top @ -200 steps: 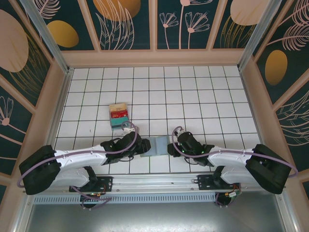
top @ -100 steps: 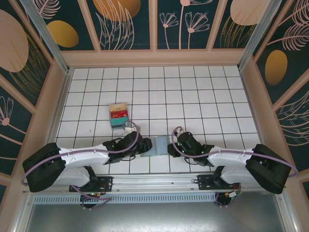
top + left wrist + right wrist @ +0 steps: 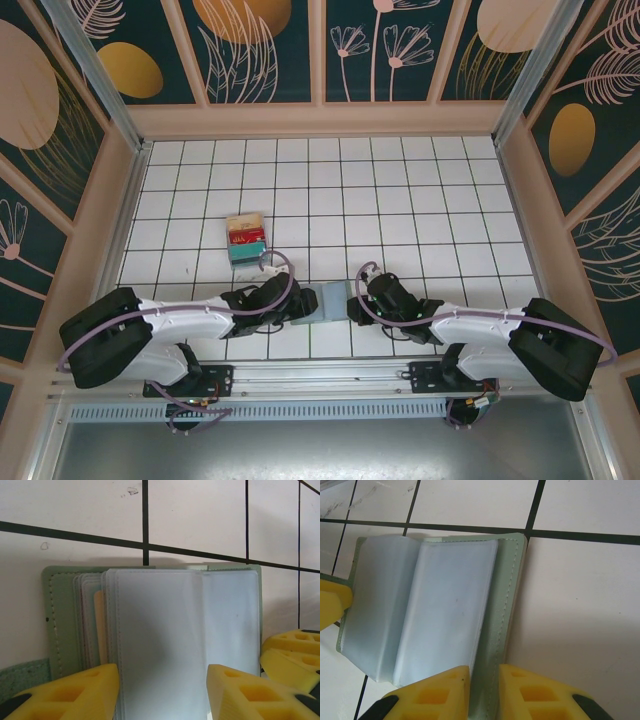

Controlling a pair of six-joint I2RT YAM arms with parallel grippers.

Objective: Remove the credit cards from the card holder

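Soft grey-green leather-like holder (image 3: 332, 302) lies open, face-up on the surface (image 3: 420, 200), spine running away from the arms, long axis left-right. Likely light and floppy, clear sleeves slippery. Stiff tan cards (image 3: 99, 625) sit in its left sleeves; best gripped by an edge. Left hand (image 3: 162, 682) spread astride the sleeves. Right hand (image 3: 485, 674) rests part open at the holder's right cover.

Open card holder (image 3: 61, 622) with clear sleeves (image 3: 165, 640), left tool's (image 3: 163, 682) yellow fingers (image 3: 65, 692) apart.
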